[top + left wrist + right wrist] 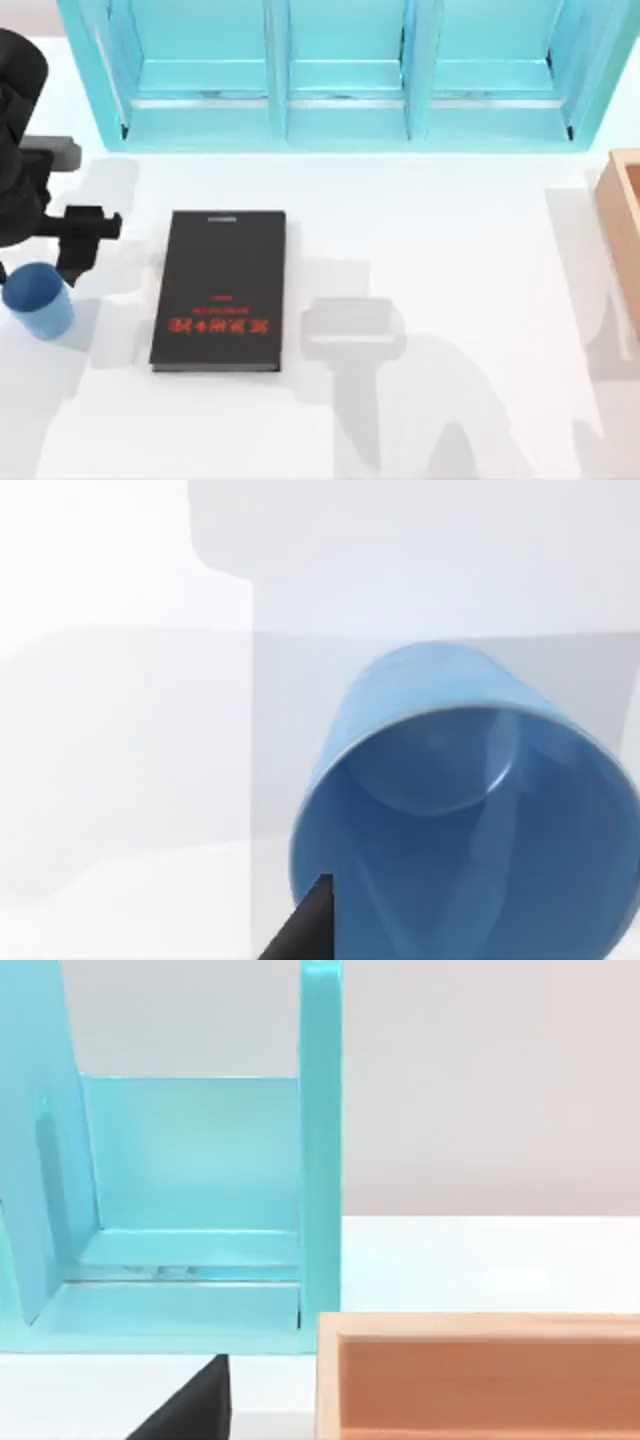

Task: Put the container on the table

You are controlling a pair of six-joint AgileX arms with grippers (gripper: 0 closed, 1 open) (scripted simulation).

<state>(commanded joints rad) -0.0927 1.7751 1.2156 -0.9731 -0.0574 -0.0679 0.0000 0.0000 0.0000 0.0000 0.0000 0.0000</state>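
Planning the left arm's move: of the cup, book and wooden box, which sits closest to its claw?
The blue cup, at the table's left edge just under the left claw; the black book lies beside it, the wooden box far right.

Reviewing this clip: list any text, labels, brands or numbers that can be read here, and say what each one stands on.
Red lettering, one larger line with a tiny line beside it, on the cover of the black book: too blurred to read.
Small pale mark near the book's far edge: too small to read.
Blue container, turquoise shelf unit, tan wooden box: no text visible.
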